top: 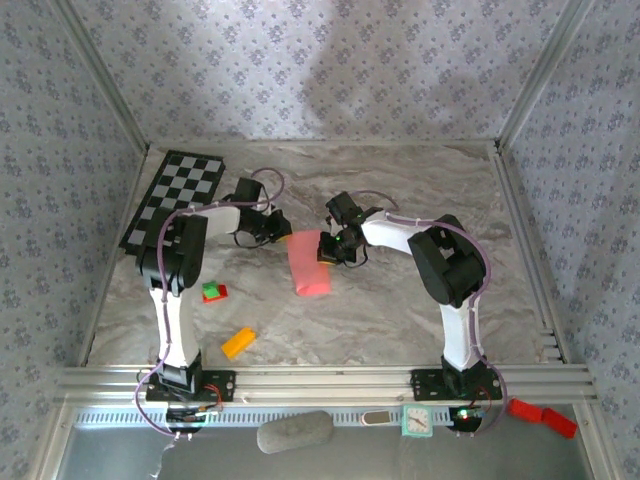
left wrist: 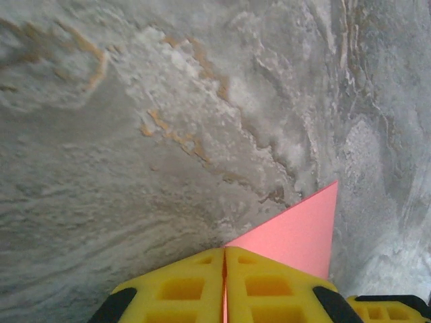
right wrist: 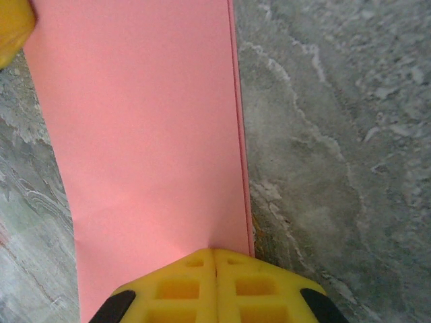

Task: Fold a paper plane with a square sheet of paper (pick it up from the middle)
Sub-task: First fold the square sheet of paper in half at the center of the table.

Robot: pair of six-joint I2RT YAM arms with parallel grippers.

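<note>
The square sheet of paper (top: 310, 264) is salmon pink and shows as a long doubled strip in mid-table, its far end lifted between the two grippers. My left gripper (top: 287, 236) is shut on the paper's upper left corner. In the left wrist view the yellow fingertips (left wrist: 224, 254) meet with a pink sliver between them, and a pointed corner of paper (left wrist: 296, 232) sticks out to the right. My right gripper (top: 327, 246) is shut on the paper's upper right edge. From its jaws (right wrist: 214, 254) the paper (right wrist: 141, 134) stretches away, two layers showing along its right edge.
A checkerboard (top: 175, 196) lies at the back left. A red-and-green block (top: 214, 292) and an orange block (top: 238, 342) lie on the marble table (top: 420, 190) in front of the left arm. A metal rail (top: 330, 382) runs along the near edge.
</note>
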